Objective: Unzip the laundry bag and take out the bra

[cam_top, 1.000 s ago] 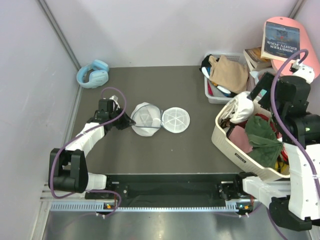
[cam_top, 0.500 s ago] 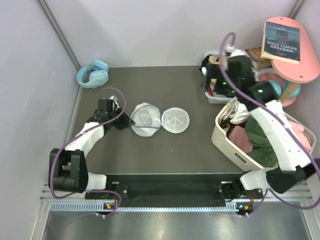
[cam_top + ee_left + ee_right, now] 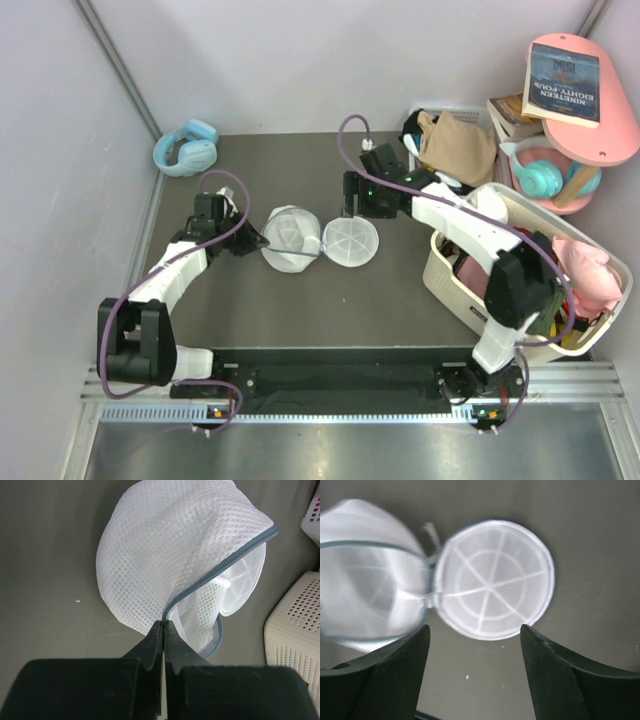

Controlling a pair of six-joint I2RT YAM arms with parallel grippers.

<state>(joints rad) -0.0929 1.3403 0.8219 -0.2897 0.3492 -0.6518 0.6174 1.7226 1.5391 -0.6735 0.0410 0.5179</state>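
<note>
The laundry bag (image 3: 293, 238) lies unzipped on the dark table, its flat disc half (image 3: 351, 241) folded out to the right. My left gripper (image 3: 262, 243) is shut on the bag's zip rim at its left edge; the left wrist view shows the fingers (image 3: 163, 625) pinching the grey zip and the domed mesh half (image 3: 175, 550). My right gripper (image 3: 350, 198) is open and empty, just beyond the disc half; its wrist view (image 3: 475, 630) shows the disc (image 3: 495, 577) between the spread fingers. An off-white wad, the bra (image 3: 489, 201), lies at the white basket's rim, partly under the right arm.
A white plastic basket (image 3: 452, 285) of clothes stands at the right. A small grey crate (image 3: 425, 190) with tan cloth stands at the back right. Blue headphones (image 3: 187, 147) lie at the back left. Books and a pink shelf (image 3: 565, 80) are at the far right.
My right arm has swung from over the basket leftward to the table's middle, beside the bag's disc half. The left gripper and the bag have not moved.
</note>
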